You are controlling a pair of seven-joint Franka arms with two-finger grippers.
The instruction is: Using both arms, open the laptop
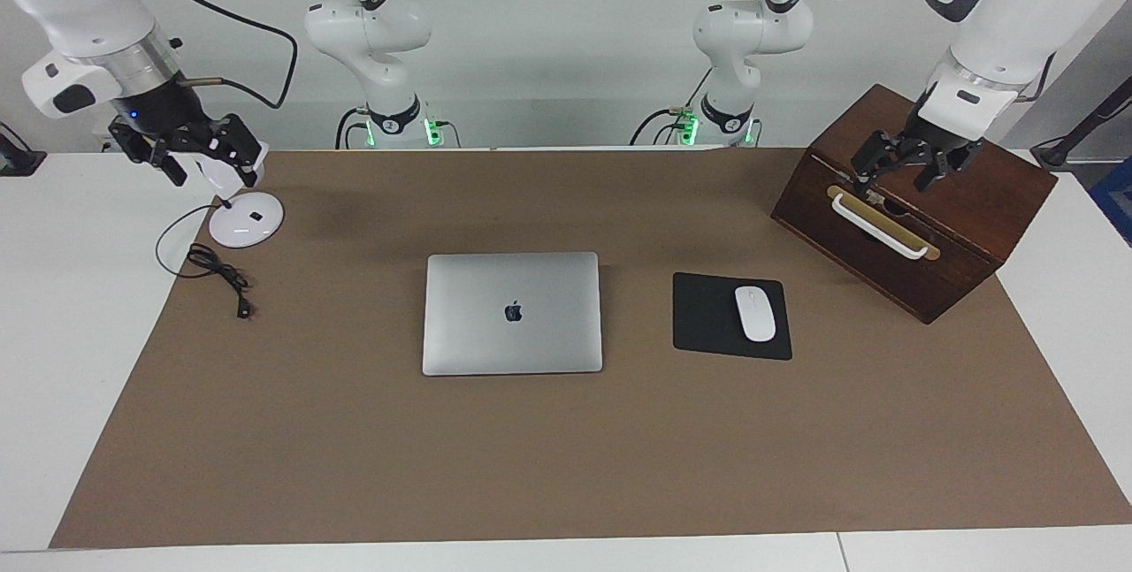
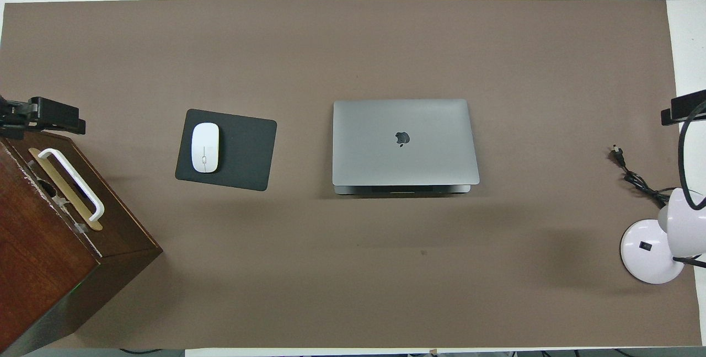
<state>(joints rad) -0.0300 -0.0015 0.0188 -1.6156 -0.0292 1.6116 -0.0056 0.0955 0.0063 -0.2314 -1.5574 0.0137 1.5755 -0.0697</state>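
The laptop [image 1: 512, 313] lies shut and flat at the middle of the desk [image 1: 566, 466], lid up, well apart from both grippers. Beside it toward the left arm's end sits a black mouse pad [image 1: 707, 316] carrying a white mouse [image 1: 754, 313]. A wooden box [image 1: 920, 209] stands at the desk's corner by the left arm, with the left gripper [image 1: 902, 167] over it, fingers apart. At the right arm's end a white lamp [image 1: 246, 220] and its cord [image 1: 217, 267] rest near the edge; the right gripper [image 1: 199, 156] hangs over the lamp, and whether its fingers are apart I cannot tell.
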